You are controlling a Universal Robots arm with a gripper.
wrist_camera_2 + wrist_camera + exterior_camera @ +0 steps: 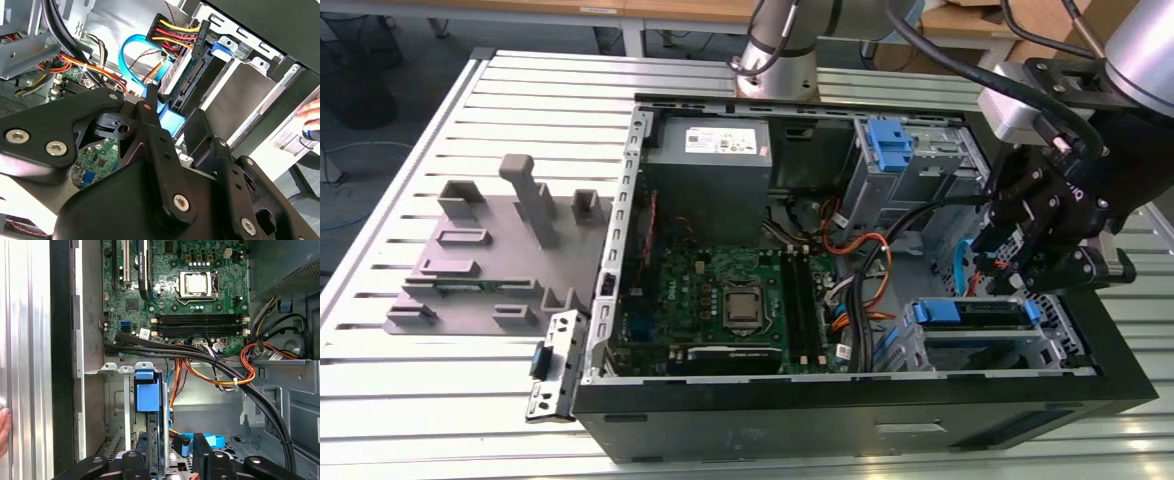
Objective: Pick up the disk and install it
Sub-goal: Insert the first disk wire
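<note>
Disk, the flat silver hard drive in its blue plastic carrier bracket [970, 313], sits in the metal drive cage [1047, 345] at the front corner of the open black tower case [854, 425], on the exterior view's right. In the first wrist view the blue carrier tab [147, 392] stands upright in the cage slot; it looks at least partly seated

Black gripper [171, 452] hangs beside the drive cage, close to the black cable plug. Jaws spread, not clamped on anything I can see

Risks from here, my read:
- light blue data cable [131, 47] and the red, yellow and orange power leads [172, 32] loop close to the fingers; a finger could snag one and pull its plug
- thick black cable bundle [210, 357] crosses just beside the cage; it could get pinched against the cage edge
- if the carrier is skewed in the rails, pushing could jam it or crack the blue plastic
- a person's hand [4, 432] rests at the slatted metal table [440, 420] edge near the case, uncomfortably near the arm
</note>
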